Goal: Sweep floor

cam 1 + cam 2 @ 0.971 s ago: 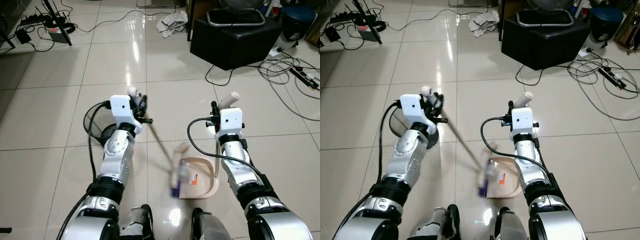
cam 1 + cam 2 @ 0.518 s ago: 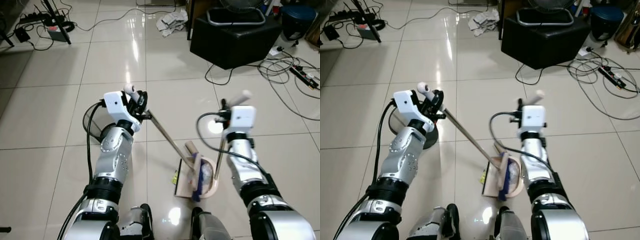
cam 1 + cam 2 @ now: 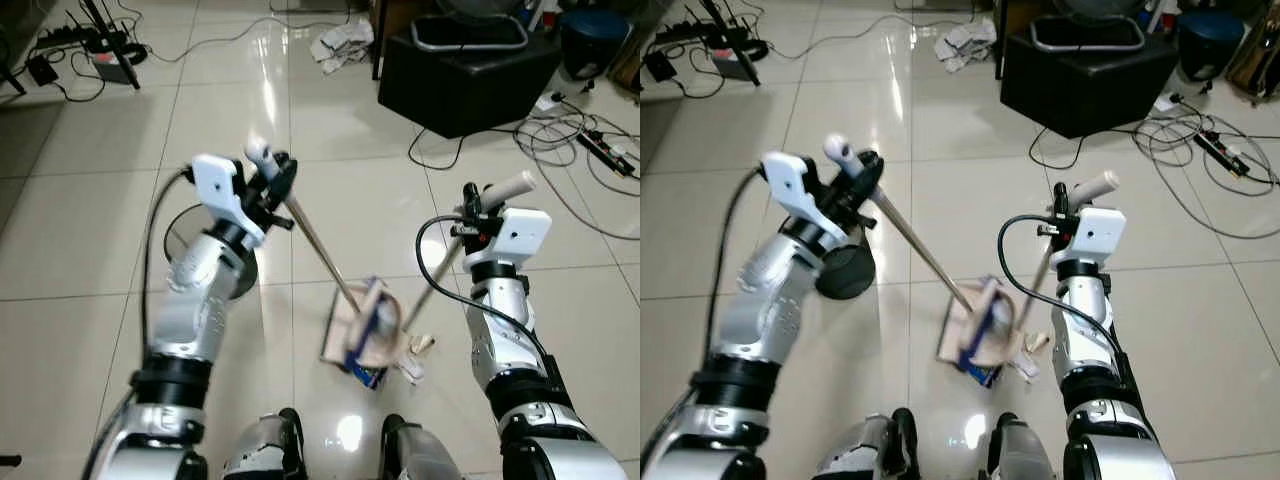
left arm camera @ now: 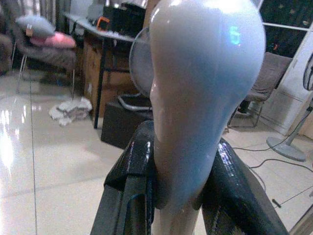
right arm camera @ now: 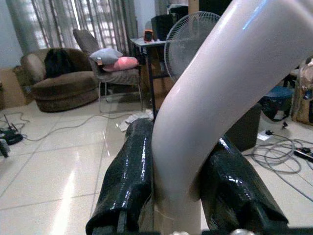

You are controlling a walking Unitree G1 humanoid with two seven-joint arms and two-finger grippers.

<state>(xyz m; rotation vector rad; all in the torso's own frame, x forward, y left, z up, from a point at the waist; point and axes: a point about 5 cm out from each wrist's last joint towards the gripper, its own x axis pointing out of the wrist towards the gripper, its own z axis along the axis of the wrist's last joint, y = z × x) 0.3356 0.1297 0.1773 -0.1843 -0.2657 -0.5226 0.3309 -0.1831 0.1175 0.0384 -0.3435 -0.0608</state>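
My left gripper (image 3: 272, 180) is shut on the white knob of the broom handle (image 4: 195, 98), raised at the left. The thin stick slants down to the blue brush (image 3: 366, 335), which rests in the beige dustpan (image 3: 336, 338) on the tiles between my arms. My right gripper (image 3: 474, 208) is shut on the dustpan's white grip (image 5: 220, 93); its thin pole (image 3: 430, 282) runs down to the tilted pan. Small pale scraps (image 3: 420, 346) lie on the floor just right of the pan.
A black box (image 3: 470, 70) with a fan base on it stands at the back right. Loose cables and a power strip (image 3: 590, 135) spread to its right. A crumpled cloth (image 3: 340, 42) lies at the back. A black mesh bin (image 3: 225, 275) sits under my left arm.
Both arms have lifted. The dustpan has slid left and tilted, with the brush still in it. Pale scraps now lie on the tiles right of the pan.
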